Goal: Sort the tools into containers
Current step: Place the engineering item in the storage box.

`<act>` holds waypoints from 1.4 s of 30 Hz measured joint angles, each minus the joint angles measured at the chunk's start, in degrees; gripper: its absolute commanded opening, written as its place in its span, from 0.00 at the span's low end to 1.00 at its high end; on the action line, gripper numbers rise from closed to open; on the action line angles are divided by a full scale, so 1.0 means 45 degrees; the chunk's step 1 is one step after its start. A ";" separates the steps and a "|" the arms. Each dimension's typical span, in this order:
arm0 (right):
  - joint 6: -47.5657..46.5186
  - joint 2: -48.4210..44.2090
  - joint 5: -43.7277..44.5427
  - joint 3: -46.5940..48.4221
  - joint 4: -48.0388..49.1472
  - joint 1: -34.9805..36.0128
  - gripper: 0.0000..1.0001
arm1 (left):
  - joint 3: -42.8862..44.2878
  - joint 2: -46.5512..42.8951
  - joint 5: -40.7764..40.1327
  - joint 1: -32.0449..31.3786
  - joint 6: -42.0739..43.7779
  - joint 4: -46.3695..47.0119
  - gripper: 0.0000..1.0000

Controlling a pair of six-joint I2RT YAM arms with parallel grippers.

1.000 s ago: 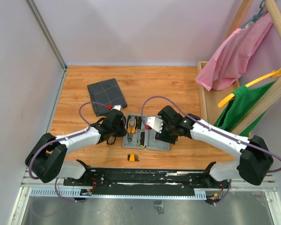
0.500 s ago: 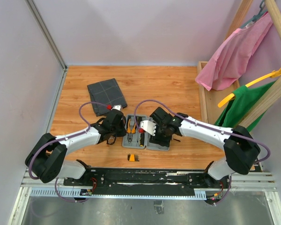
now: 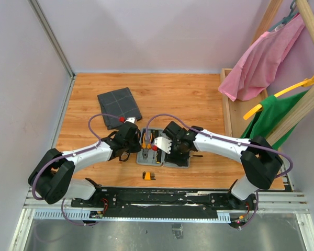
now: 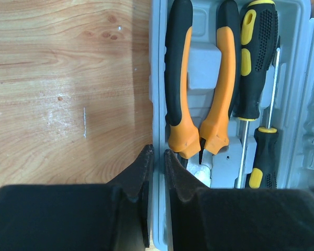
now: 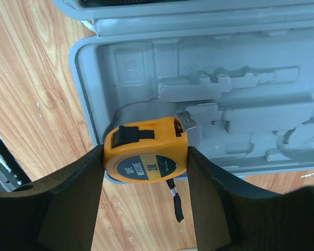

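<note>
The light-grey case [image 3: 180, 162] lies open near the table's front. In the left wrist view, orange-and-black pliers [image 4: 175, 78] and two black-and-yellow screwdrivers [image 4: 256, 52] lie in its moulded slots. My left gripper [image 4: 158, 157] is shut on the case's left rim [image 4: 157, 78]. My right gripper [image 5: 145, 154] is shut on the round orange tape measure [image 5: 146, 157] and holds it over the corner of the case's empty half [image 5: 225, 63]. The small orange bit holder [image 3: 147, 176] lies on the table in front of the case. The dark grey pouch [image 3: 119, 107] lies at the back left.
A wooden rack [image 3: 235, 115] with pink [image 3: 261, 63] and green [image 3: 282, 115] garments on hangers stands at the right. A wall with a metal rail [image 3: 52, 36] closes the left side. The black mounting rail [image 3: 162, 196] runs along the front edge.
My right arm has swung left over the case with the tape measure in its jaws. My left arm and the case have not moved.
</note>
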 measured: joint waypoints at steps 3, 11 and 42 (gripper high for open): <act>0.0015 0.0131 0.0039 0.0107 -0.0160 0.0087 0.34 | 0.0000 0.0000 0.0000 0.0000 0.0000 0.0000 0.09; 0.0024 0.0209 0.0087 0.0175 -0.0272 0.0141 0.51 | 0.0000 0.0000 0.0000 0.0000 0.0000 0.0000 0.09; 0.0554 -0.1962 -0.0068 -0.0160 0.0223 0.0155 0.65 | 0.0000 0.0000 0.0000 0.0000 0.0005 -0.0010 0.09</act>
